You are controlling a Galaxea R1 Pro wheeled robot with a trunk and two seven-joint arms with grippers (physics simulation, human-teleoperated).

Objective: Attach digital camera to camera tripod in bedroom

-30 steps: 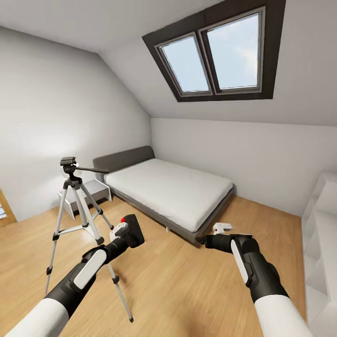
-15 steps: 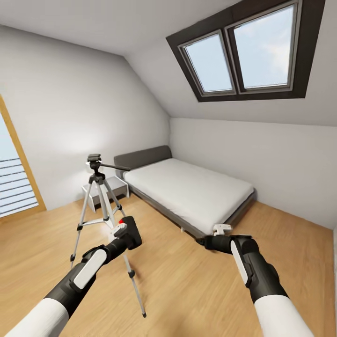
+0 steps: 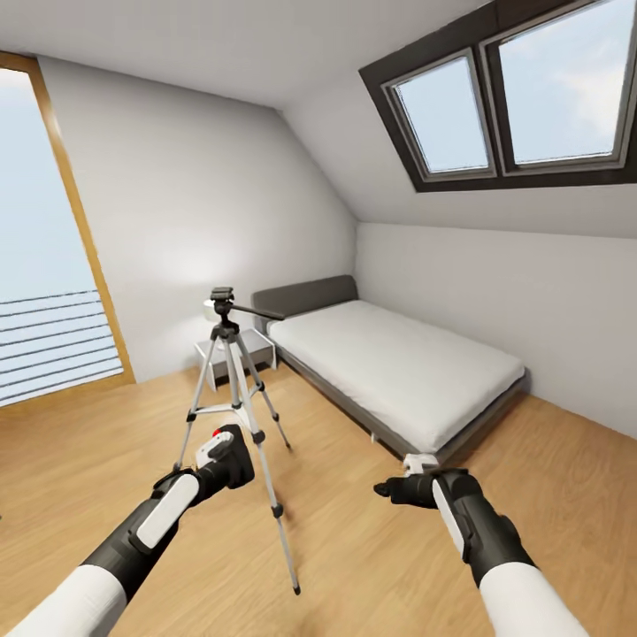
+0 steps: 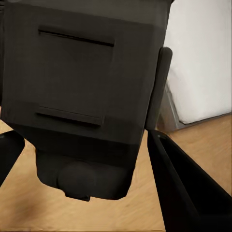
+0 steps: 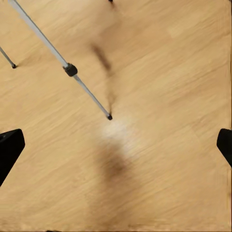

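Ahead of us on the light wood floor (image 3: 372,548) stands the camera tripod (image 3: 232,389), just left of centre, its three silver legs spread and its black pan head bare, with the long handle pointing right toward the bed (image 3: 398,367). We hold the digital camera (image 3: 232,457) in our left gripper (image 3: 221,460), low and in front of the tripod's near leg; in the left wrist view the camera's dark body (image 4: 82,92) sits between the fingers (image 4: 186,188), which are closed against it. Our right gripper (image 3: 402,488) hangs over bare floor to the right, its fingers spread wide with nothing between them, and the right wrist view looks down past them at a tripod leg and its foot (image 5: 109,116).

By our judgement the camera is picked up and we have reached the bedroom, so the carrying is largely done. What remains is to close in, lift the camera well up to the pan head and seat it there.
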